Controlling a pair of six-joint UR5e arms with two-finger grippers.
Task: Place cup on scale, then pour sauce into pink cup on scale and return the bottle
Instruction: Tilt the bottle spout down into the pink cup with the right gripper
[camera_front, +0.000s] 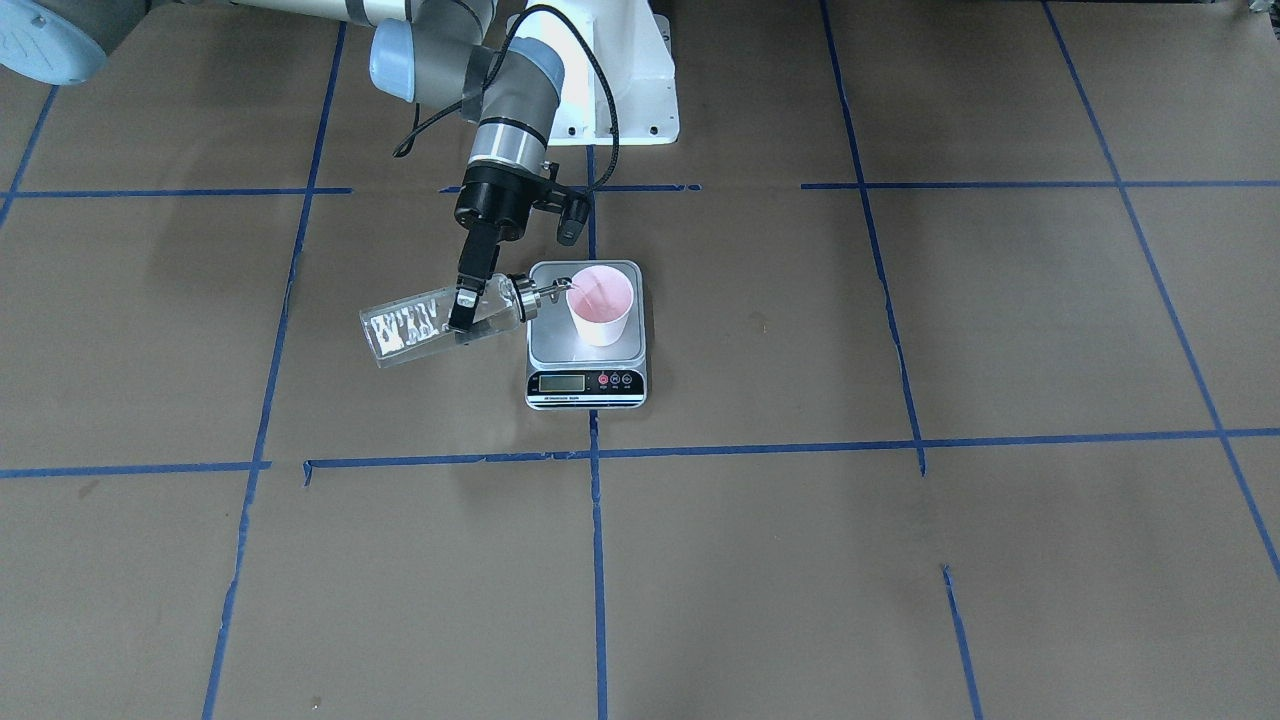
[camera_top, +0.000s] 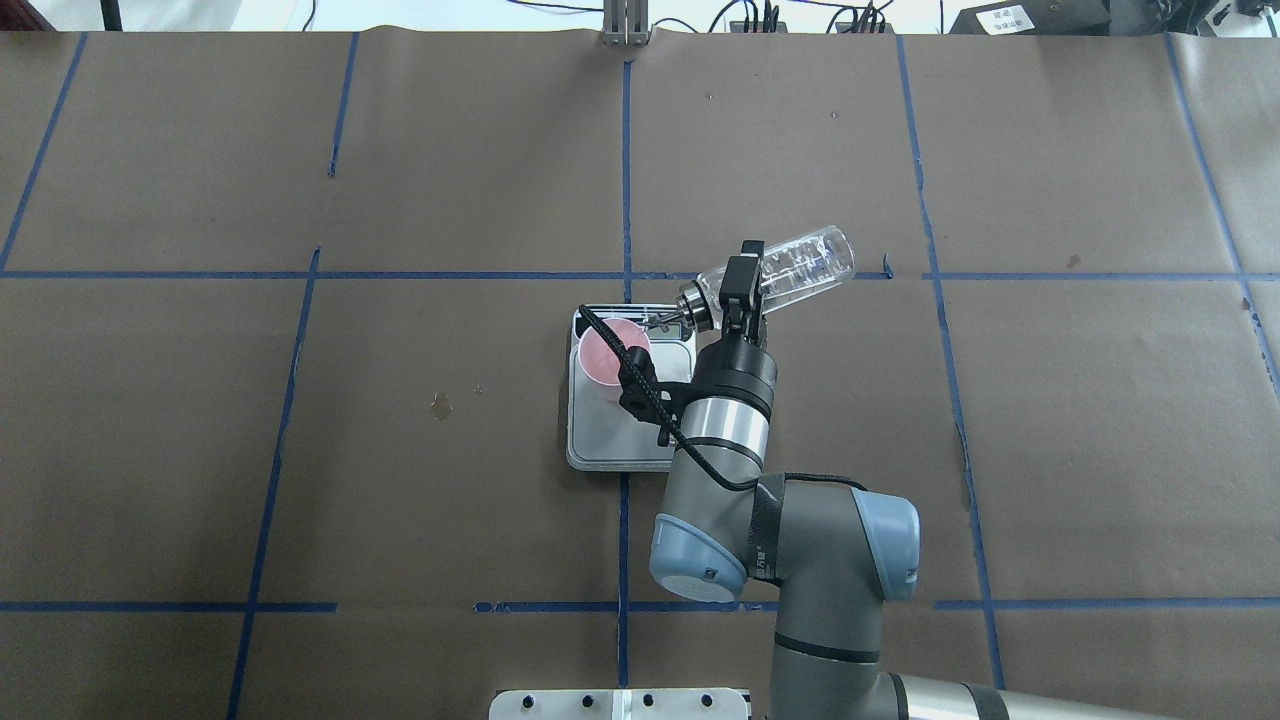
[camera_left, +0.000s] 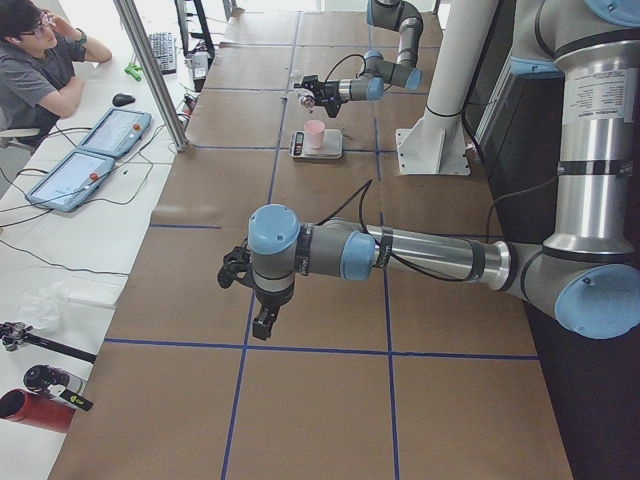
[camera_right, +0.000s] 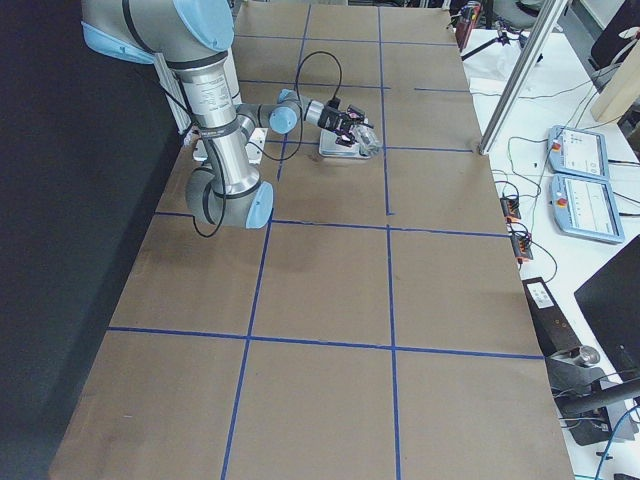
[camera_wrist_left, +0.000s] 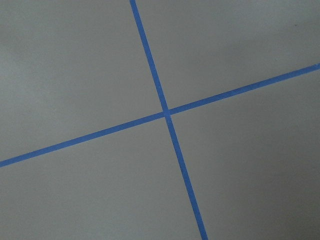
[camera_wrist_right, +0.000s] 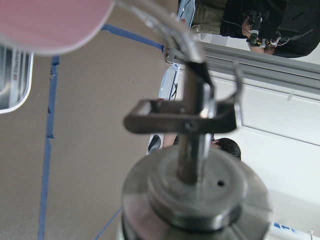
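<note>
The pink cup (camera_front: 600, 301) stands upright on the steel platform of the scale (camera_front: 586, 384). My right gripper (camera_front: 462, 303) is shut on the clear glass bottle (camera_front: 420, 325) and holds it tilted nearly flat, base away from the scale. Its metal spout (camera_front: 555, 289) reaches over the cup's rim. The bottle (camera_top: 800, 263), cup (camera_top: 603, 357) and scale (camera_top: 600, 442) also show in the overhead view. The right wrist view shows the metal collar (camera_wrist_right: 192, 186) close up and the cup (camera_wrist_right: 50, 22) above it. I cannot make out the sauce. My left gripper (camera_left: 263, 325) hangs far from the scale; I cannot tell its state.
The table is brown paper with blue tape lines (camera_wrist_left: 168, 114). The robot's white base (camera_front: 620, 95) stands behind the scale. A small stain (camera_top: 440, 404) lies left of the scale. An operator (camera_left: 40, 60) sits at a side desk with tablets (camera_left: 95, 150).
</note>
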